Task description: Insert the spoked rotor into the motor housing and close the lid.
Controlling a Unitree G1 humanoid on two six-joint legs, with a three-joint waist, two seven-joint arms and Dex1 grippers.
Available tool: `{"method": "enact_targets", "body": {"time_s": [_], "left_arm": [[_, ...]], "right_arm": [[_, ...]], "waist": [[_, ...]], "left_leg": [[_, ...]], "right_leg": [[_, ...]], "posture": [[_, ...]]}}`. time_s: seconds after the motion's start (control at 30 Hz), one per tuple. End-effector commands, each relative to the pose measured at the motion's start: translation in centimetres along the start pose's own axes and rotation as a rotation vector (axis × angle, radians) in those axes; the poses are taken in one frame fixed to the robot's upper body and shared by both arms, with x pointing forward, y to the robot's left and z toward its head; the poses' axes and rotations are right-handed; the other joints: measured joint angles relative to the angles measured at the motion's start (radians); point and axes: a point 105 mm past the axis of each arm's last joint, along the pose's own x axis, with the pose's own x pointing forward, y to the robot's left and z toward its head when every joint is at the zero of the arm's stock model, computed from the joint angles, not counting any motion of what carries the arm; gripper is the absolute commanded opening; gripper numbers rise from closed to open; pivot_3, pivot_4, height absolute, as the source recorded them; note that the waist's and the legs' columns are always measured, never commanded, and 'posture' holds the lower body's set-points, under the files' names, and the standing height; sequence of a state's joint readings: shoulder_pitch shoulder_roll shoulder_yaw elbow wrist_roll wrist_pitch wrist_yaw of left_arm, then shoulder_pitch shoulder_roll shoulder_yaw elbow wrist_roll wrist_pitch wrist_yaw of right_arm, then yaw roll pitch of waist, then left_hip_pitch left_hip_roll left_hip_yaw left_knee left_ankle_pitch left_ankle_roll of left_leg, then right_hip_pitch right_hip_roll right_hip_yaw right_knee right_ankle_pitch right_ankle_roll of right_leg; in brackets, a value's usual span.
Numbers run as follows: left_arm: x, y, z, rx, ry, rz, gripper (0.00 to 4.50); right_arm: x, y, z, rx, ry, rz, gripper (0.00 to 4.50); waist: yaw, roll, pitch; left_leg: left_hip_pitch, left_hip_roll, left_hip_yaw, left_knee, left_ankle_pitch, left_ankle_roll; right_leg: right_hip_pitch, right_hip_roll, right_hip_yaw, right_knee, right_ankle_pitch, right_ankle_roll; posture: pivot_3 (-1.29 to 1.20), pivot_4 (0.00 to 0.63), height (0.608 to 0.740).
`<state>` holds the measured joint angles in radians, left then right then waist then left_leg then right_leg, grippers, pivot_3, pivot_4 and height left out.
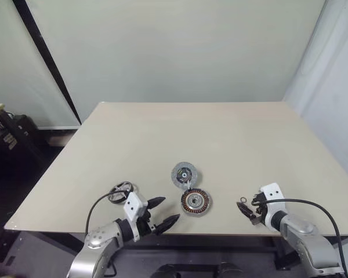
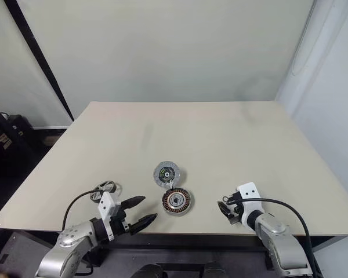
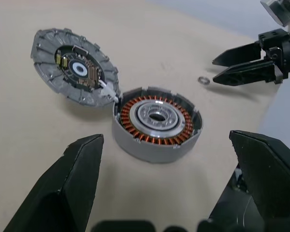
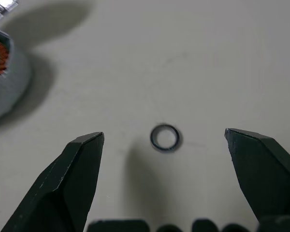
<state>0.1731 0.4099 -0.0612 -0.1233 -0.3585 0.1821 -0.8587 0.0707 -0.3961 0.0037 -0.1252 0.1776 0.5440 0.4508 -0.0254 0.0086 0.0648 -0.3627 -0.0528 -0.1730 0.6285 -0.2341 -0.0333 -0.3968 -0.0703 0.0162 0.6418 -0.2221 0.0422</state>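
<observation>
Beige laminate covers the worktop (image 1: 162, 133), a broad plain slab that runs back towards a pale wall, with a black strip slanting down the wall behind the far left corner and a light curtain hanging past the right edge. Dark clutter sits on the floor off the left edge. Near the front edge, about midway along it, stands the motor housing (image 1: 195, 202), a shallow round cup with copper windings ringed around a silvery centre. The lid (image 1: 185, 174) lies just behind it towards the far edge, tilted up on the housing's rim and joined to it by a short white lead, its ribbed inner face and dark middle showing. I cannot make out a spoked wheel as a separate piece anywhere on the surface. The left gripper (image 1: 160, 212) hovers at the front edge just left of the housing, its two black fingers spread wide and holding nothing. The right gripper (image 1: 247, 210) hangs over the front edge to the right of the housing, also spread and empty, with a small dark ring (image 4: 165, 137) lying flat on the worktop between its fingertips.
</observation>
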Motion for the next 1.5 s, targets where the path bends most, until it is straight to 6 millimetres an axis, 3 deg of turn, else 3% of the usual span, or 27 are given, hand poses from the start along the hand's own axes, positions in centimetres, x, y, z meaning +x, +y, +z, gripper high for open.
{"method": "enact_targets", "body": {"time_s": [0.03,0.27,0.43,0.6,0.63,0.8,0.97,1.3,1.5], "left_arm": [[0.1,0.0,0.6,0.033,-0.014,-0.01,4.46],[0.2,-0.1,0.7,0.042,-0.016,-0.006,4.46],[0.1,0.0,0.5,0.041,-0.017,0.0,4.5],[0.1,0.0,0.4,0.04,-0.017,0.003,4.5],[0.1,0.0,0.4,0.04,-0.017,0.003,4.5],[0.1,0.1,0.4,0.04,-0.016,0.004,4.5],[0.0,0.5,0.6,0.049,-0.018,0.014,4.5],[0.3,0.9,1.1,0.066,-0.044,0.016,4.5],[0.4,0.9,1.3,0.073,-0.051,0.012,4.5]], "right_arm": [[0.5,-0.1,1.1,-0.024,-0.033,-0.006,4.36],[1.4,-0.3,0.6,-0.002,-0.003,-0.025,4.36],[1.3,-0.5,0.2,0.006,0.008,-0.03,2.79],[1.1,-0.6,0.2,0.006,0.008,-0.036,0.9],[1.0,-0.6,0.3,0.003,0.004,-0.037,0.77],[0.9,-0.3,1.7,-0.005,-0.048,-0.028,0.78],[0.9,1.5,4.1,-0.036,-0.106,0.054,0.78],[1.8,8.5,7.5,-0.15,-0.148,0.359,0.78],[2.7,10.7,7.9,-0.169,-0.13,0.433,0.78]], "waist": [[0.0,0.0,0.0],[0.0,0.0,0.0],[0.0,0.0,0.0],[0.0,0.0,0.0],[0.0,0.0,0.0],[0.0,0.0,0.0],[0.0,0.0,0.0],[0.0,0.0,0.0],[0.0,0.0,0.0]], "left_leg": [[0.0,0.0,0.0,0.0,0.0,0.0],[0.0,0.0,0.0,0.0,0.0,0.0],[0.0,0.0,0.0,0.0,0.0,0.0],[0.0,0.0,0.0,0.0,0.0,0.0],[0.0,0.0,0.0,0.0,0.0,0.0],[0.0,0.0,0.0,0.0,0.0,0.0],[0.0,0.0,0.0,0.0,0.0,0.0],[-0.001,0.0,0.0,0.0,0.0,0.001],[-0.002,0.0,0.0,-0.001,0.001,0.002]], "right_leg": [[0.0,0.0,0.0,0.0,0.0,0.0],[0.0,0.0,0.0,0.0,0.0,0.0],[0.0,0.0,0.0,0.0,0.0,0.0],[0.0,0.0,0.0,0.0,0.0,0.0],[0.0,0.0,0.0,0.0,0.0,0.0],[0.0,0.0,0.0,0.0,0.0,0.0],[-0.001,0.0,0.0,0.0,0.0,0.0],[-0.002,0.0,0.0,0.0,0.0,0.0],[-0.003,0.0,0.0,0.0,0.0,0.0]], "posture": [[0.0,0.0,0.74],[0.0,0.0,0.74],[0.0,0.0,0.74],[0.0,0.0,0.74],[0.0,0.0,0.74],[0.0,0.0,0.74],[0.0,0.0,0.74],[0.0,0.0,0.74],[0.0,0.0,0.74]]}}
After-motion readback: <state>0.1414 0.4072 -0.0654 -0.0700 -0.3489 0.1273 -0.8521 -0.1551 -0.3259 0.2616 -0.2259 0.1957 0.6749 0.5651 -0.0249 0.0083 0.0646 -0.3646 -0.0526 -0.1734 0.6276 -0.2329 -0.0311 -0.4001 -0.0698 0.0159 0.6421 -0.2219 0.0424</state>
